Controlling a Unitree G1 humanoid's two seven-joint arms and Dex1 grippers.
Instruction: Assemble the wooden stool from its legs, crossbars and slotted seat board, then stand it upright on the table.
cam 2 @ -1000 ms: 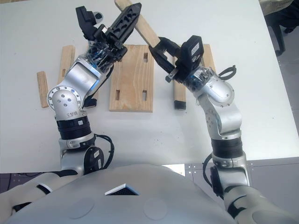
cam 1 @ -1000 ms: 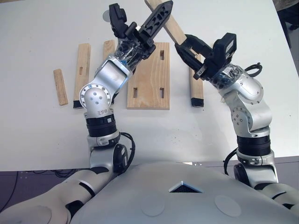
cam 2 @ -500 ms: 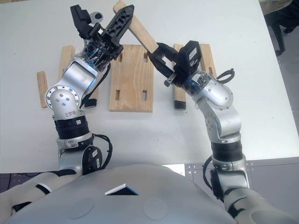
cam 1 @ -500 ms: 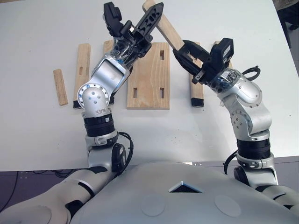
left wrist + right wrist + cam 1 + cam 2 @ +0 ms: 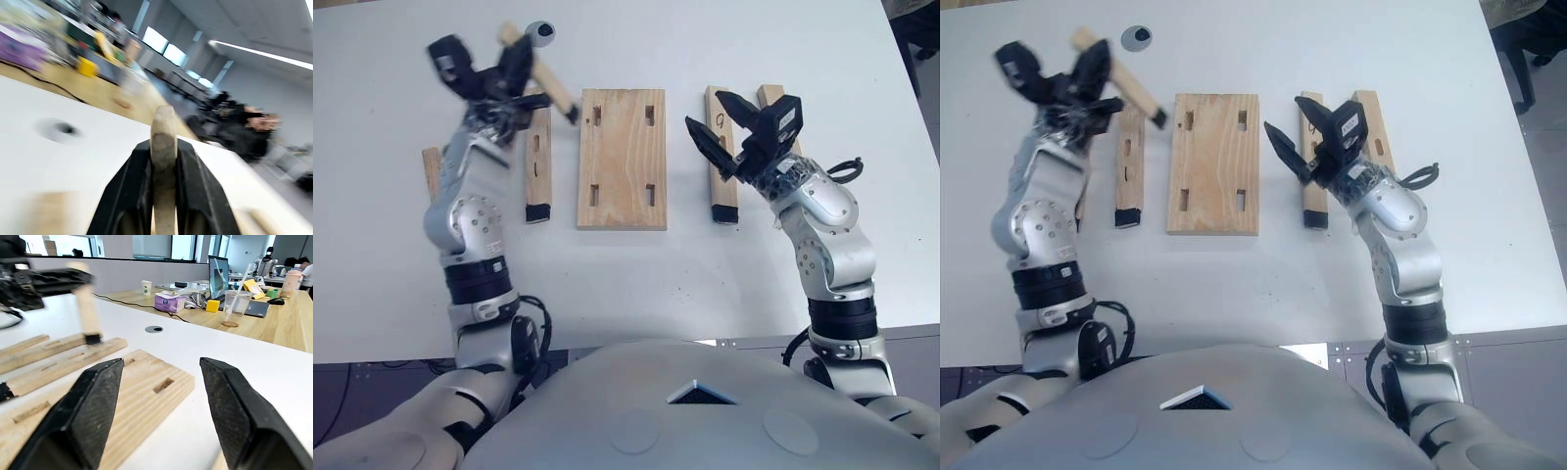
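The slotted seat board (image 5: 622,157) lies flat mid-table. My left gripper (image 5: 512,73) is raised over the table's far left, shut on a short wooden crossbar (image 5: 540,78) whose black-tipped end points toward the board. In the left wrist view the fingers (image 5: 138,186) clamp that crossbar (image 5: 164,142). Two legs lie left of the board, and two legs (image 5: 722,157) lie to its right. Another short crossbar (image 5: 430,168) is partly hidden behind my left arm. My right gripper (image 5: 717,122) hovers open above the right-hand legs, holding nothing, and the right wrist view looks across the board (image 5: 146,387).
A round grey grommet (image 5: 540,29) sits in the tabletop behind the held crossbar. The near half of the white table (image 5: 636,284) is bare. Desks, monitors and seated people fill the room beyond the far edge.
My left arm has swung left with the crossbar, from above the seat board to the far left. The right gripper has opened and barely moved.
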